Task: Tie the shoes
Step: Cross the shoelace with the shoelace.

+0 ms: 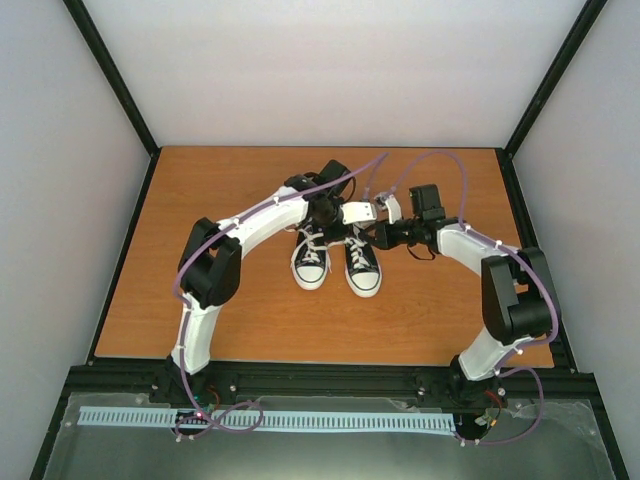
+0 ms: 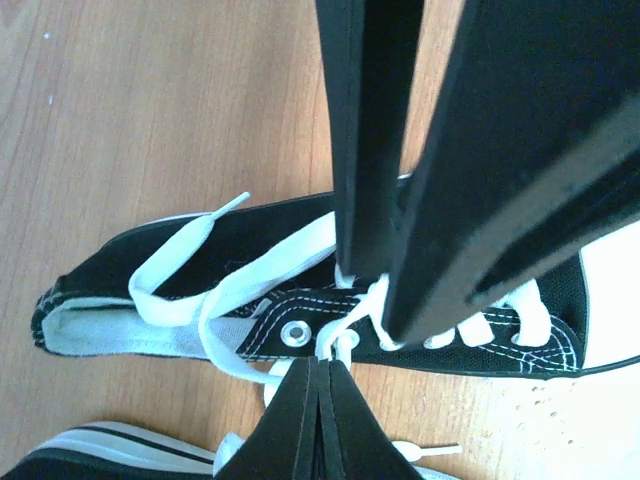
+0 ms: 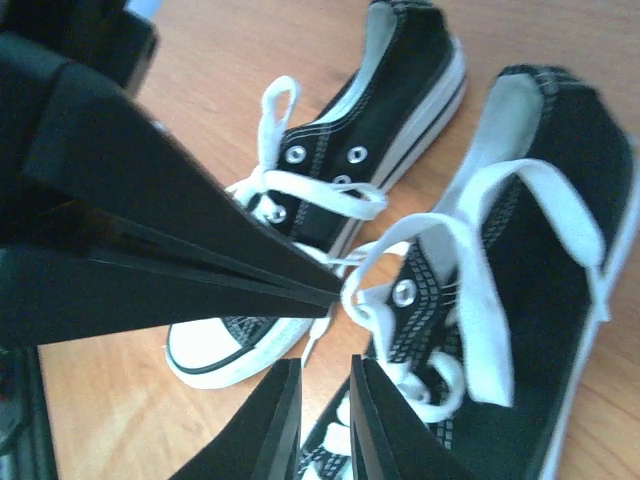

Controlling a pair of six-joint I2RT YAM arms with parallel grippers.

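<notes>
Two black shoes with white toe caps stand side by side mid-table: the left shoe [image 1: 310,263] and the right shoe [image 1: 363,266]. Both grippers meet over the right shoe's lacing. My left gripper [image 2: 323,362] is shut on a strand of white lace [image 2: 345,343] beside the top eyelet [image 2: 294,331]. In the right wrist view its tip [image 3: 338,295] pinches that lace [image 3: 353,305]. My right gripper [image 3: 325,362] hovers just beside it, open by a narrow gap with nothing between the fingers. The left shoe [image 3: 340,170] carries a small lace loop [image 3: 276,110].
The shoes rest on a brown wooden table [image 1: 200,200] with white walls and black frame posts [image 1: 110,75] around it. Loose lace ends [image 2: 175,255] trail across the right shoe's opening. Purple cables [image 1: 440,160] arch over both arms.
</notes>
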